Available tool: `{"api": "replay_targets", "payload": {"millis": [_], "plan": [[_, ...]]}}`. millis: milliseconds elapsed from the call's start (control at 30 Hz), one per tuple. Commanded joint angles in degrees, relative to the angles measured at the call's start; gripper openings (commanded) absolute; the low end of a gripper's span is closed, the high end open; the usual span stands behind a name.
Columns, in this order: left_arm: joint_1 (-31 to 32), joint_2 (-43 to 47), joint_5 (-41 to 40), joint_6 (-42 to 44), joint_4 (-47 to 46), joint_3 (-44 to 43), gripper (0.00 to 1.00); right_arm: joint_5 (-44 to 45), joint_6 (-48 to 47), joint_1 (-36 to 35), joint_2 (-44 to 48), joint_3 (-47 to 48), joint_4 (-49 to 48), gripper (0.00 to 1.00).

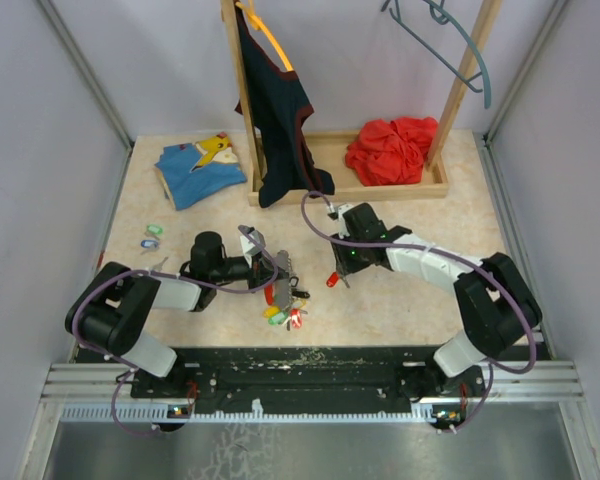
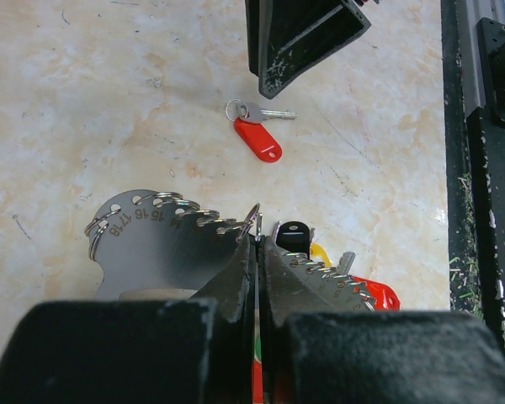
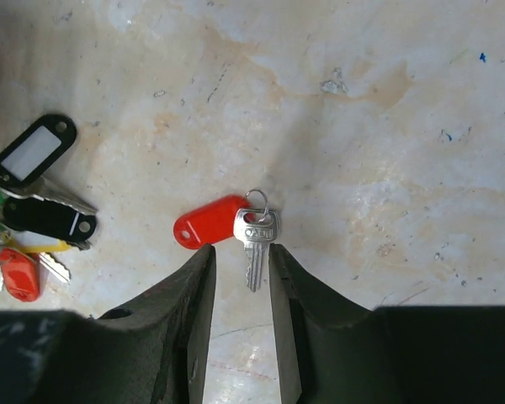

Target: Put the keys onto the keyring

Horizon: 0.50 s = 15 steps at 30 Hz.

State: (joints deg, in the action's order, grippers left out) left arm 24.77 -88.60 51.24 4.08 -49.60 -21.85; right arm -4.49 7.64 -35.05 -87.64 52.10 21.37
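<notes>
A silver key (image 3: 252,244) with a red tag (image 3: 209,220) lies flat on the table. My right gripper (image 3: 240,248) stands open just above it, one fingertip on either side of the blade, holding nothing. The same key (image 1: 332,281) shows mid-table in the top view and, in the left wrist view, as the key (image 2: 261,112) lying below the right gripper's fingers (image 2: 307,42). My left gripper (image 2: 261,240) is shut on the keyring (image 2: 151,227), a silver notched metal plate carrying small rings. Several tagged keys (image 1: 285,310) hang in a bunch beneath it.
Two loose tagged keys (image 1: 152,236) lie at the left of the table. At the back are a blue cloth (image 1: 200,170), a wooden rack (image 1: 380,185) with a dark garment (image 1: 280,120), a red cloth (image 1: 390,150) and a teal hanger (image 1: 450,40).
</notes>
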Motion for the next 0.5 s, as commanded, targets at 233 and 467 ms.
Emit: {"api": "replay_targets", "payload": {"millis": [233,467], "plan": [[0.32,0.92,0.90,0.14,-0.38,-1.42,0.00,-10.57,4.94,6.12,-3.41,1.39,-7.67,0.32],[0.31,0.72,1.03,0.12,-0.32,-1.52,0.00,-10.53,3.92,6.66,-6.53,3.62,-5.89,0.31]]}}
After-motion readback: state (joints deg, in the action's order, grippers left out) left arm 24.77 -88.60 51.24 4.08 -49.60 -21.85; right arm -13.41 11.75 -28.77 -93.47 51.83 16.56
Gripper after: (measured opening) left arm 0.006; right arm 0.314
